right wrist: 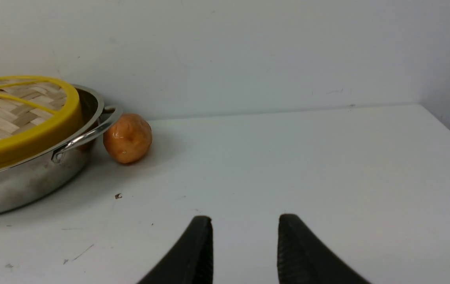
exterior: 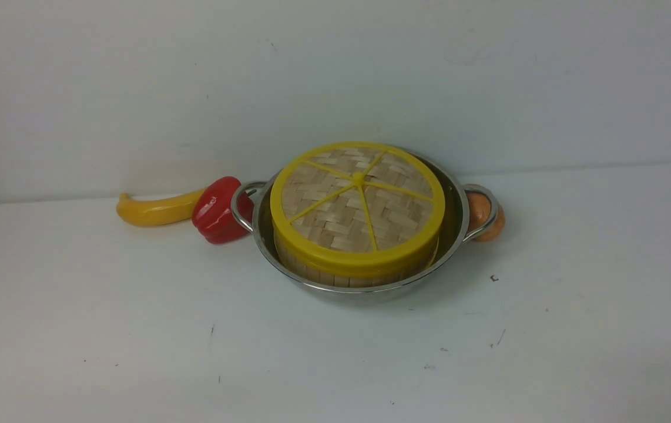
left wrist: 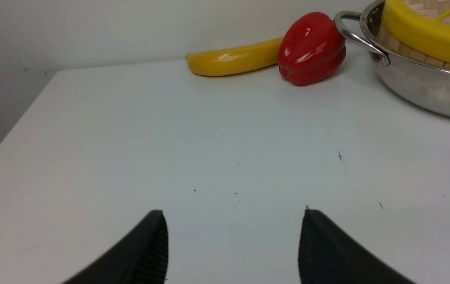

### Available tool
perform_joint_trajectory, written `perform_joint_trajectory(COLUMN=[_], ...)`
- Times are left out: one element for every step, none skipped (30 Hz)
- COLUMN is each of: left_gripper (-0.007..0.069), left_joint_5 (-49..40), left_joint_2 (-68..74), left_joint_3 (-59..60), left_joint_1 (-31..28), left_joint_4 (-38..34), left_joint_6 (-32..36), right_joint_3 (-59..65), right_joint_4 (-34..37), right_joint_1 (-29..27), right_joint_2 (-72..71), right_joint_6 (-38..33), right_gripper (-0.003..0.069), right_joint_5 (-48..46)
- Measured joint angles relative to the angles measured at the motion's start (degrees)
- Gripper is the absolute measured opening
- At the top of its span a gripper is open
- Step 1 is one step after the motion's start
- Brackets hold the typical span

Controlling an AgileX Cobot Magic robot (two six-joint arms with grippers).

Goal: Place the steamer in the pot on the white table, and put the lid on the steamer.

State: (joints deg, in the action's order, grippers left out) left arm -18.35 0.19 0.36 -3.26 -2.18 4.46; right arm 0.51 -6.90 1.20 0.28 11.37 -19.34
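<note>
Both hands empty — left hand wide, right hand part-open; lid on steamer inside pot.

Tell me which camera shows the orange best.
The right wrist view: the orange sits whole beside the pot handle. In the front view it is partly hidden behind that handle. The left wrist view misses it.

The left tool is seen at the lower edge of its wrist frame, jaws spread wide and empty. The right tool is likewise low in its frame, jaws narrower, nothing held.
</note>
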Motion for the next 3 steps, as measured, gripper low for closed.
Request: perform_joint_trajectory(left_gripper=[0.0416,0.0416,0.0416], left_joint_5=[0.0,0.0,0.0], left_joint_2=[0.0,0.0,0.0], left_joint_3=[0.0,0.0,0.0], left_joint_1=[0.0,0.0,0.0], left_joint_4=[0.0,0.0,0.0], left_joint_6=[0.0,0.0,0.0], right_joint_3=[0.0,0.0,0.0], right_joint_4=[0.0,0.0,0.0], right_joint_1=[0.0,0.0,0.0], right_joint_2=[0.0,0.0,0.0], right_joint_6=[0.0,0.0,0.0], right_gripper=[0.0248,0.0248,0.0248], right_joint_5=[0.0,0.0,0.0])
